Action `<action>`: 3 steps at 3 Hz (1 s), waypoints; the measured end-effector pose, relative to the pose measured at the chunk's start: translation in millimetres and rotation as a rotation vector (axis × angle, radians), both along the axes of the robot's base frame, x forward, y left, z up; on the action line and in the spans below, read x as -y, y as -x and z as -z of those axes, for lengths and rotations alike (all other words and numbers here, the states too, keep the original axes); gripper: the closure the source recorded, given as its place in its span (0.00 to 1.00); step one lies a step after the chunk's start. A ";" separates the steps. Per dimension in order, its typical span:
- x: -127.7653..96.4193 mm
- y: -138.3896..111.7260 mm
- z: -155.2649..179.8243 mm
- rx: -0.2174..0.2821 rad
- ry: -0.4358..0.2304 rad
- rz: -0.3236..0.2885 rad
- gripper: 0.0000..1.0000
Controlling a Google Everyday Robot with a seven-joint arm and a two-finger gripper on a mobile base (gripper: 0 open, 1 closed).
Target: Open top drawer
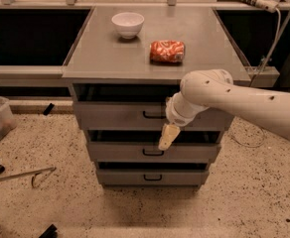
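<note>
Camera view looks down on the grey desk (105,53), and the top drawer (115,117) sits right under its top, long axis running left to right, flat front facing us, black handle (153,115) at centre. Speckled floor (45,202) below, a white bowl (128,23) and a red packet (167,51) up on the desk. Over to the gripper (168,137): it hangs just right of that handle, pointing down, jaws wide open though they look like one pale wedge, gripping nothing.
</note>
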State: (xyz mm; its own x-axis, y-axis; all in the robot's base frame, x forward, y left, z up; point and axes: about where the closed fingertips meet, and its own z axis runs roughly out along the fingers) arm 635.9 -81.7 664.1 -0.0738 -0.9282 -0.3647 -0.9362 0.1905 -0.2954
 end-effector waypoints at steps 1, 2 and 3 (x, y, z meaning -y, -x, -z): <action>-1.5 -4.1 21.5 -0.062 0.041 -0.004 0.00; -1.3 -4.0 16.9 -0.062 0.041 -0.004 0.00; 10.1 8.6 7.6 -0.137 0.027 -0.011 0.00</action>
